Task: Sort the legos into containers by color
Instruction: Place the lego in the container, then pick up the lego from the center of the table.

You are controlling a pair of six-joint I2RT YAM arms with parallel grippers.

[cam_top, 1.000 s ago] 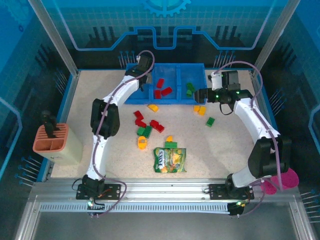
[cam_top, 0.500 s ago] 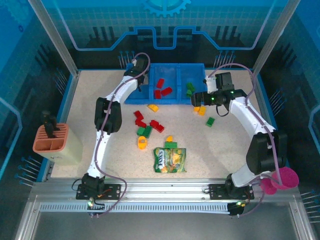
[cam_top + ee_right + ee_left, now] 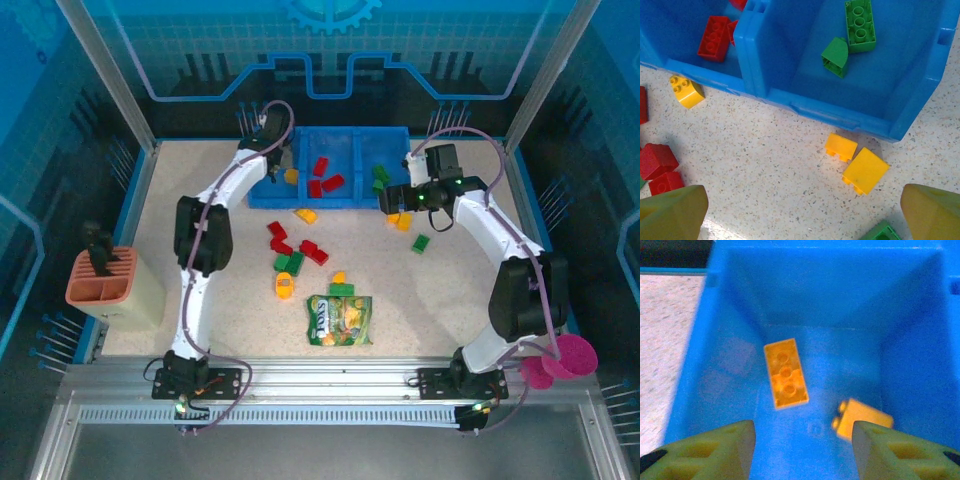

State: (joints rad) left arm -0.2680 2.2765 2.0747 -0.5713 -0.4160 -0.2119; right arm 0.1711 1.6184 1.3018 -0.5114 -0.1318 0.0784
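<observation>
Sorting rigid plastic legos by colour into a three-bay blue tray point(image 3: 340, 203) at the far edge of the speckled bench point(image 3: 765, 150). The left fingers point(image 3: 720, 450) hang spread and empty over the tray's left bay, where a long studded yellow-orange brick point(image 3: 785, 373) lies flat, studs up, and a shorter yellow-orange block point(image 3: 862, 419) lies tipped near the right wall. The right fingers point(image 3: 670, 212) stand fully apart, holding nothing, above the bench just in front of the tray's right bay, over two yellow blocks point(image 3: 841, 146) that lie close together. Red bricks point(image 3: 714, 38) occupy the middle bay and green pieces point(image 3: 860, 18) the right. More red, green and yellow pieces point(image 3: 295, 250) are scattered mid-bench. Judged by appearance, each block is light, stiff and glossy, unlikely to deform or break but apt to skid or twist out of a poor pinch. Flat, parallel side walls offer the best hold. Studded tops and the sloped faces of wedge pieces are best avoided.
</observation>
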